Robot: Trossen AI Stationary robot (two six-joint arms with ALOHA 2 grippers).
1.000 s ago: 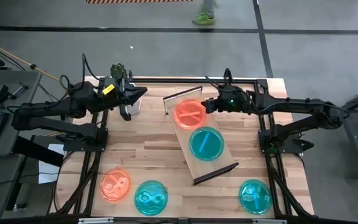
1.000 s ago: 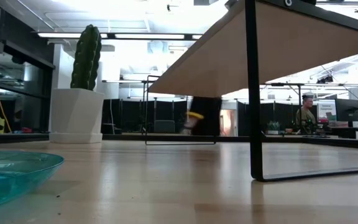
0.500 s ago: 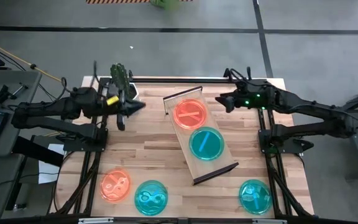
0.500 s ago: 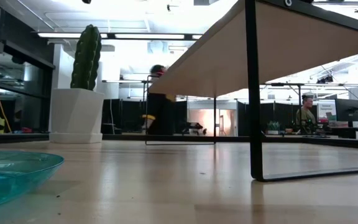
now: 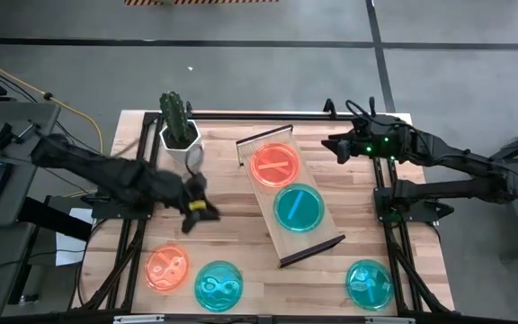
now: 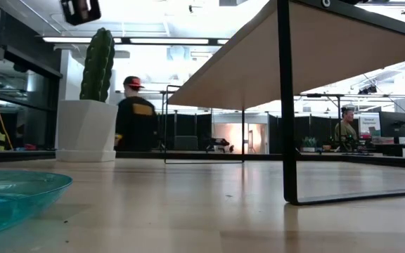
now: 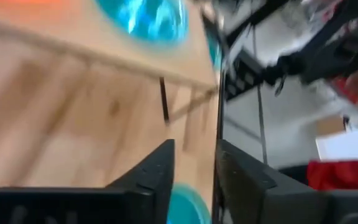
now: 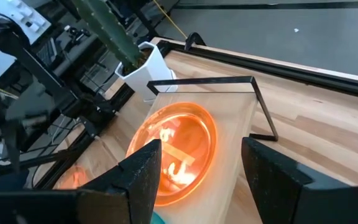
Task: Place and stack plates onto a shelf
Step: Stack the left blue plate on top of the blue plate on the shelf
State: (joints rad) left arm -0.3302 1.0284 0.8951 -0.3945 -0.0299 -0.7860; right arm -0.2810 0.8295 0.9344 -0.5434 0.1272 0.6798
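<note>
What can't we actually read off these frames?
- Left gripper: motion-blurred in the high view; its wrist view is smeared too, so the fingers' state is unclear.
- Teal plate in the low view: cut off by the left edge.
- Shelf top in the low view: seen only from underneath, so its plates are hidden.
- Moulded patterns on the orange plate: too small in the high view.

- We find no text, label, brand or number that can be read in any view.
- The plates carry only faint moulded shapes, not letters.
- The far sign [image 6: 368,124] in the room behind the bench is too small for us to read.
</note>
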